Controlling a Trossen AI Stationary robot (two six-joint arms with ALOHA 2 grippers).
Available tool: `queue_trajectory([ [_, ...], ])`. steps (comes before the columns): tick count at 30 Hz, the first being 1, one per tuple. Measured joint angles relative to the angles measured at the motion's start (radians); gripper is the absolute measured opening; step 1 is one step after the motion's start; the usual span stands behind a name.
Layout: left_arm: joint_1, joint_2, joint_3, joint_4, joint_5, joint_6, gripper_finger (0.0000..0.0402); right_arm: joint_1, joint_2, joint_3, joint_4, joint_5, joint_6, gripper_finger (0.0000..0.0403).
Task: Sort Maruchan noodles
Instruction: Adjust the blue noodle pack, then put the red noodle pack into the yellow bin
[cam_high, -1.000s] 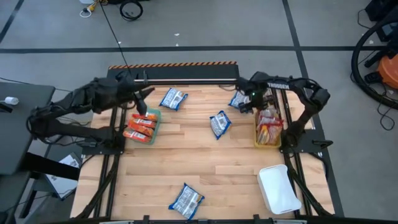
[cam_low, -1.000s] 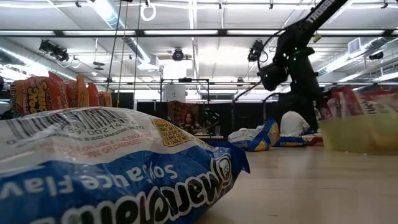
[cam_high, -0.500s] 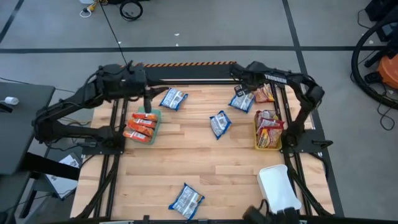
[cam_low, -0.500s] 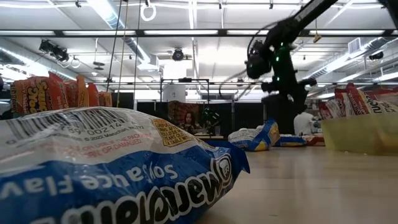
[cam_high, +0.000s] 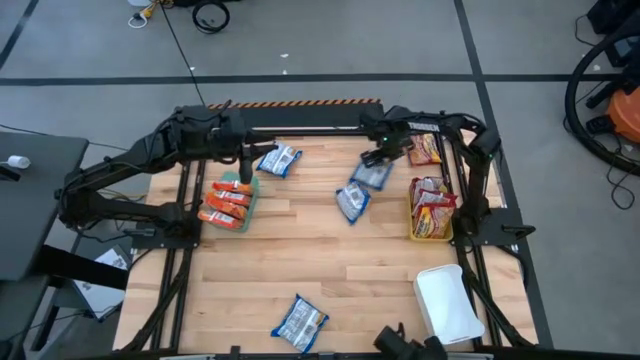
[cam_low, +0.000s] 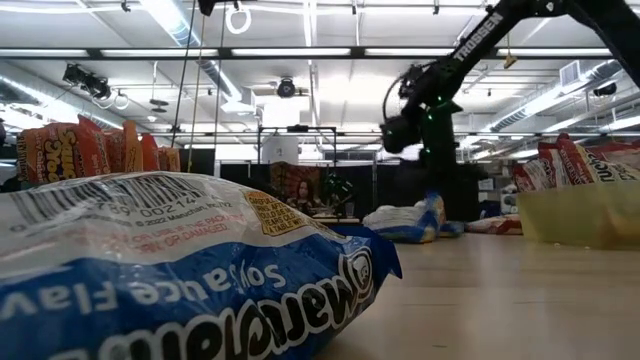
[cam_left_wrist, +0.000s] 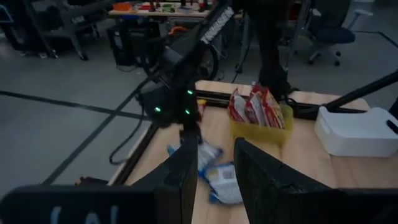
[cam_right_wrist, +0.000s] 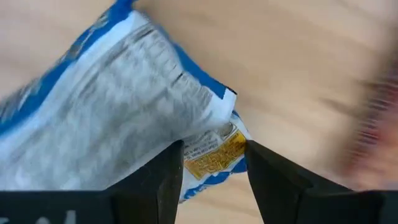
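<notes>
Orange packets (cam_high: 226, 202) in teal bin (cam_high: 246, 186), red-silver in yellow bin (cam_high: 417, 233). Four blue packets unsorted; right gripper (cam_high: 377, 158) clamps blue packet (cam_high: 372, 175). Left gripper (cam_high: 243, 170) released.

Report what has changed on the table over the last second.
The right gripper left the yellow bin, swung along the far edge toward the table's middle, and now grips a blue-and-white noodle packet, carried from the far right corner to beside another one. The left gripper shifted slightly over the teal bin. The white bin and the other packets stayed put.
</notes>
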Motion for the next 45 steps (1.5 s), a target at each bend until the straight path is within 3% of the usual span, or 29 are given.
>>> queue_trajectory([
  [3, 0.000, 0.000, 0.000, 0.008, -0.010, 0.024, 0.0109, 0.042, -0.046, -0.001, 0.046, 0.022, 0.002, 0.0178],
  [8, 0.000, 0.000, 0.000, 0.038, -0.013, 0.028, 0.0109, 0.042, -0.115, 0.000, -0.016, 0.287, 0.016, 0.0178],
  [11, 0.000, 0.000, 0.000, 0.042, -0.013, 0.029, 0.0109, 0.013, -0.124, -0.001, -0.125, 0.370, -0.069, 0.0178],
  [15, 0.000, -0.001, 0.000, 0.028, -0.013, 0.040, 0.0109, -0.029, -0.124, -0.047, -0.207, 0.386, -0.246, 0.0178],
  [20, 0.000, -0.009, 0.000, -0.010, -0.013, 0.051, 0.0109, -0.037, -0.124, -0.153, -0.251, 0.384, -0.356, 0.0178],
  [23, 0.000, -0.014, 0.000, -0.007, -0.013, 0.054, 0.0109, -0.033, -0.123, -0.232, -0.167, 0.384, -0.396, 0.0178],
  [27, 0.000, -0.016, 0.000, -0.005, -0.013, 0.057, 0.0109, -0.019, -0.123, -0.299, -0.043, 0.510, -0.399, 0.0178],
  [31, 0.000, -0.017, 0.000, -0.004, -0.013, 0.057, 0.0109, -0.010, -0.119, -0.321, 0.075, 0.482, -0.479, 0.0170],
  [36, 0.000, -0.024, 0.000, -0.006, -0.013, 0.024, 0.0109, -0.011, -0.116, -0.330, 0.112, 0.479, -0.479, 0.0125],
  [41, -0.002, -0.051, 0.000, -0.005, 0.031, 0.018, 0.0109, -0.005, -0.126, -0.283, 0.060, 0.478, -0.431, 0.0024],
  [45, -0.003, -0.063, 0.000, -0.026, 0.082, -0.016, 0.0109, 0.017, -0.164, -0.175, -0.055, 0.489, -0.442, 0.0011],
])
